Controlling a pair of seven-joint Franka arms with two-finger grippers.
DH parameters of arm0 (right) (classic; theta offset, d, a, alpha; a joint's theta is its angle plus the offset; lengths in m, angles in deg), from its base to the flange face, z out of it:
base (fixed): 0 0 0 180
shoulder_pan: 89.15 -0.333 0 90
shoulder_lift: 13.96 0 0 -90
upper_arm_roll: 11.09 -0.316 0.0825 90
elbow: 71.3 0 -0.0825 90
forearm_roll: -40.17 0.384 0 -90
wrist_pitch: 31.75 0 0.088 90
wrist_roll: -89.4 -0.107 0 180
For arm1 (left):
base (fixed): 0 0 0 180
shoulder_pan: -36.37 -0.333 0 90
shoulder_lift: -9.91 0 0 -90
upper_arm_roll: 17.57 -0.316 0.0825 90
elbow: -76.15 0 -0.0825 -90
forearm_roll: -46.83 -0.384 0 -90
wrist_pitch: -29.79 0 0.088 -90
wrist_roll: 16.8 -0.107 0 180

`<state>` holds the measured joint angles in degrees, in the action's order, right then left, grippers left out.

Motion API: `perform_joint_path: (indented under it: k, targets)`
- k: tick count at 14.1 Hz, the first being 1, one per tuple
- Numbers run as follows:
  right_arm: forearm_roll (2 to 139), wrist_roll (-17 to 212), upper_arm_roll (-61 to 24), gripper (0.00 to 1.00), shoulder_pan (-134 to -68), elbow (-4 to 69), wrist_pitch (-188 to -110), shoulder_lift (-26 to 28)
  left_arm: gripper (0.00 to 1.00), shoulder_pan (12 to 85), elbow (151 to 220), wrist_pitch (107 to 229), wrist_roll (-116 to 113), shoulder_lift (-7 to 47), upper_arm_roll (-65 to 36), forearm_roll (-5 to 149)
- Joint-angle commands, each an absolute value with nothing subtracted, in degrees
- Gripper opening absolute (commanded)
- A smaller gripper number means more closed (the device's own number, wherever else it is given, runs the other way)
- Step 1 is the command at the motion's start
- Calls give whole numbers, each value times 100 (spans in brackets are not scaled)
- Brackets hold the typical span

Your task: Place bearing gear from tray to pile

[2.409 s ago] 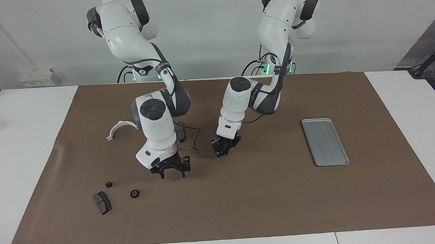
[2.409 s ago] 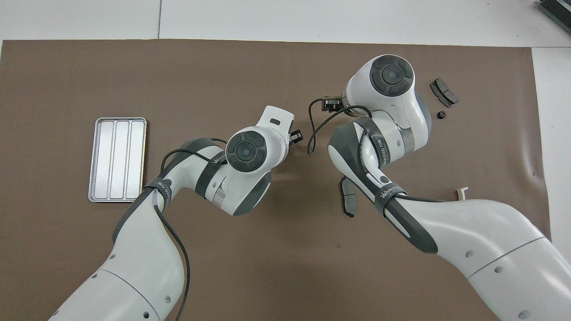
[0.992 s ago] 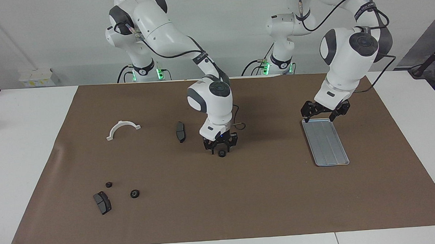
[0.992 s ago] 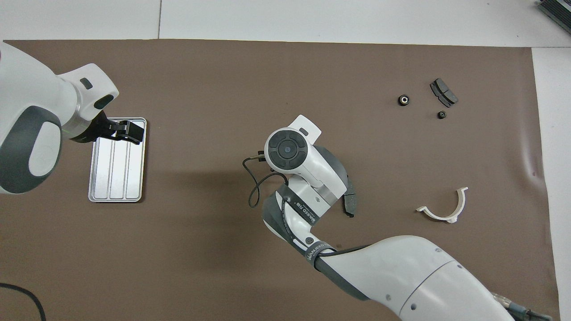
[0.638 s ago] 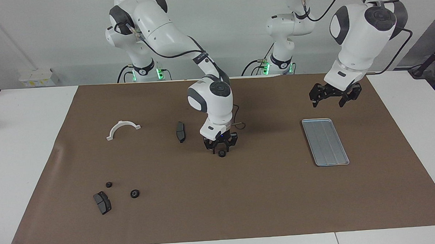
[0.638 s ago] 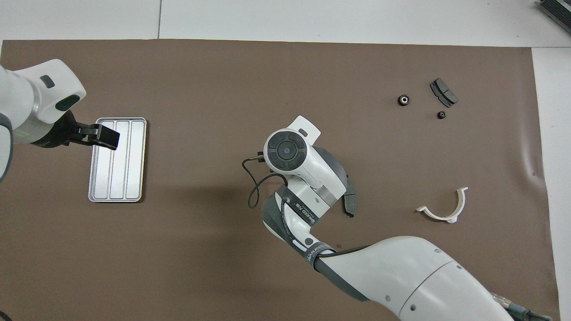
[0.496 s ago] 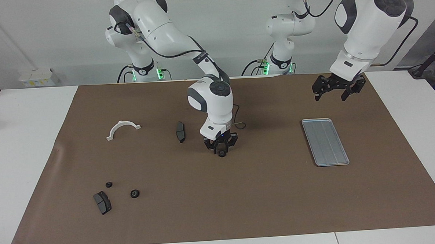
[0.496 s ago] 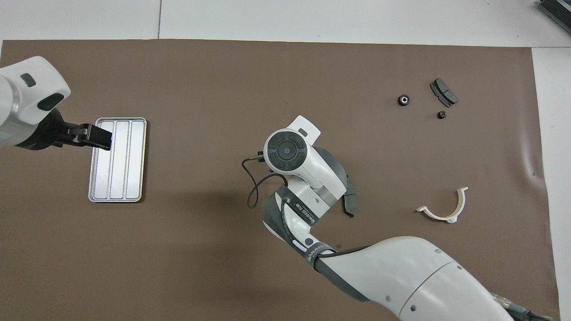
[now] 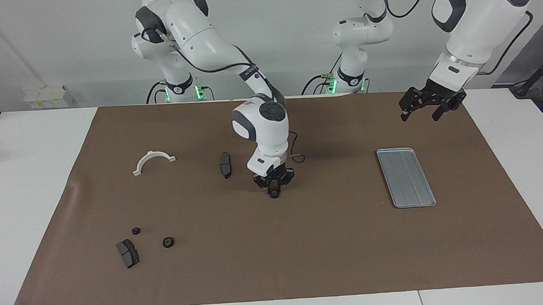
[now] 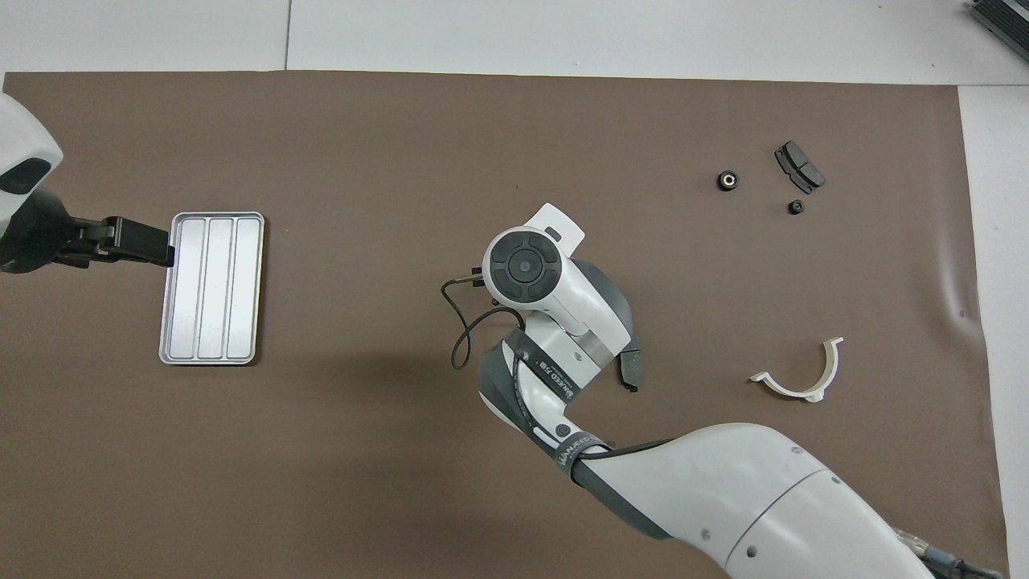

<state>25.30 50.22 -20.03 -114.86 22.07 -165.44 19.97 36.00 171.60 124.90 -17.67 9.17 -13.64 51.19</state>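
Rising away from the flat rectangular silver-grey metal tray [image 9: 406, 177], the left gripper [image 9: 419, 110] is now hanging with fingers spread wide and nothing in them, higher and more toward the left arm's edge of the brown mat [image 9: 303, 261] than half a second earlier. Meanwhile the right gripper [image 9: 273, 189] is closing down at mid-mat on a small black round bearing gear [image 9: 274, 194]; its fingertips are drawing in around that gear, though whether they are gripping it firmly yet I cannot tell.

That gear is lying on the mat, well apart from the tray, which looks bare. The pile, two more black ring-like gears [image 9: 167, 242] [image 9: 136, 231], is sitting toward the right arm's end, beside a dark grey brake pad [image 9: 127, 253].

To do this well, I judge the right gripper should finish squeezing squarely across the gear before lifting, then raise it straight up and carry it over the pile, lowering close to the mat before letting go so it is not rolling away.
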Motion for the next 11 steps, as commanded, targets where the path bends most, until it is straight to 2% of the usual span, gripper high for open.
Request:
perform_joint_path:
  k: [1, 4, 11]
  targets:
    - [2365, 4994, -1988, 25, -11263, 2179, -16658, 1917, 100, 3584, 16896, 12102, -1873, 938, -1318, 4957]
    - [2329, 5624, -2006, 25, -10684, 2064, -16509, 1865, 100, 3602, 17308, 12199, -1882, 745, -1318, 4938]
    - [2417, 7172, -2023, 25, -9154, 2169, -15736, 1417, 100, 3549, 17169, 12103, -1882, 744, -1327, 4851]
